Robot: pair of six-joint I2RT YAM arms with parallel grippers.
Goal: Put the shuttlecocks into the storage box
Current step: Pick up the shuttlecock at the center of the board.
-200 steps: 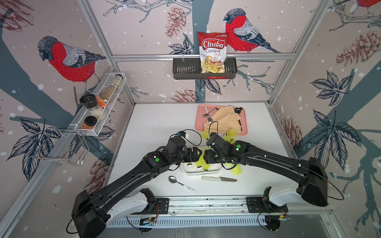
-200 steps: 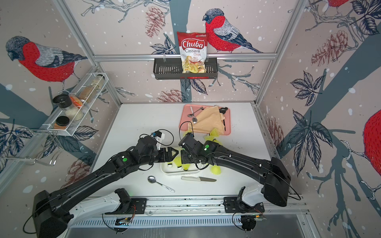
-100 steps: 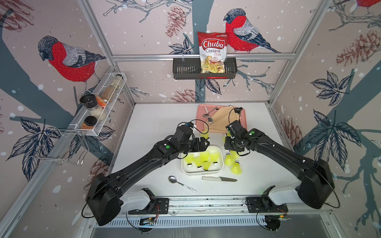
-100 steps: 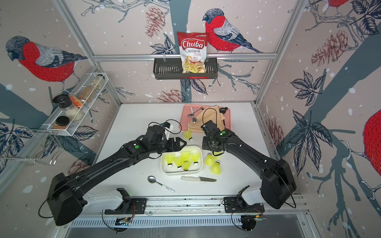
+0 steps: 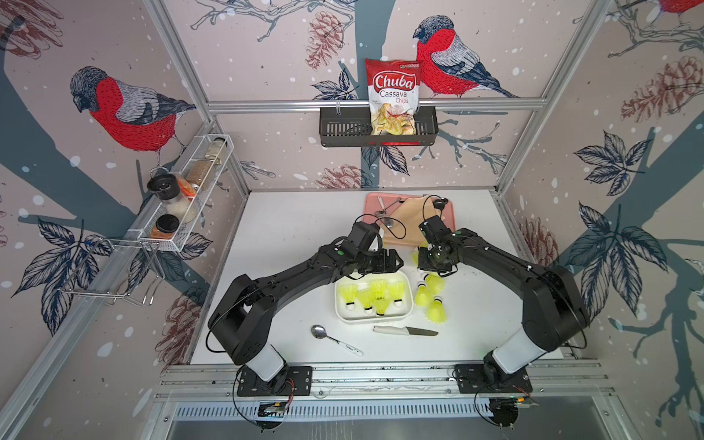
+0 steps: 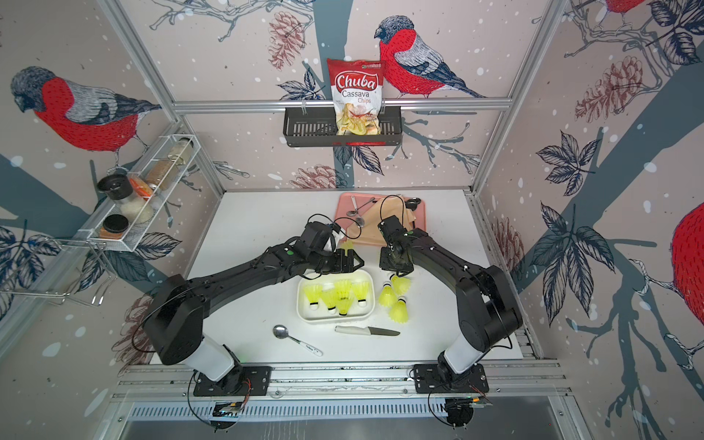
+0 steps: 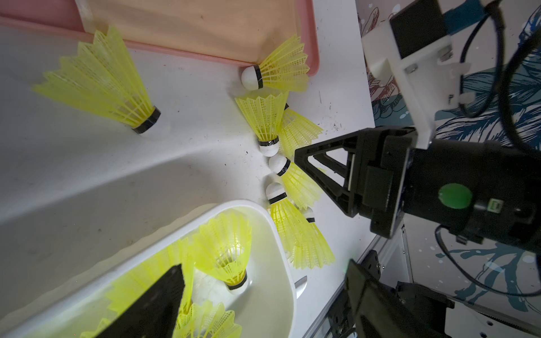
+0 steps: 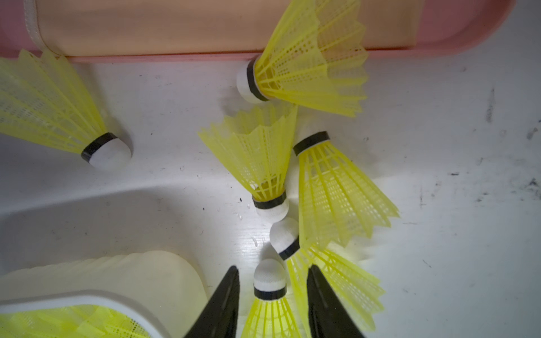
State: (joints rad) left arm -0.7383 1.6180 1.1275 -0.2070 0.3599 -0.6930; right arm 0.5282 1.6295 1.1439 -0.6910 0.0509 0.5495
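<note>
The white storage box (image 5: 375,319) (image 6: 335,319) stands near the table's front and holds several yellow-green shuttlecocks (image 5: 375,295). Three more shuttlecocks (image 5: 423,296) (image 6: 387,296) lie just right of it, and others lie by the pink tray (image 7: 278,68) (image 8: 310,61). My right gripper (image 5: 429,266) (image 8: 272,267) is down over that loose group. Its fingers hover above one lying shuttlecock (image 8: 270,282), whose white tip points away. My left gripper (image 5: 396,263) (image 7: 263,264) hangs open and empty over the box's far edge.
A pink tray (image 5: 450,215) with a tan cloth and spoons sits behind the grippers. A knife (image 5: 404,331) and a spoon (image 5: 335,338) lie in front of the box. A black basket (image 5: 343,131) with a chips bag and a wire spice rack (image 5: 183,198) hang on the walls.
Both grippers left the space above the box. The right one swung right, dropped toward the loose shuttlecocks and narrowed its jaws above one. The left one drew back to the box's far edge, still open.
</note>
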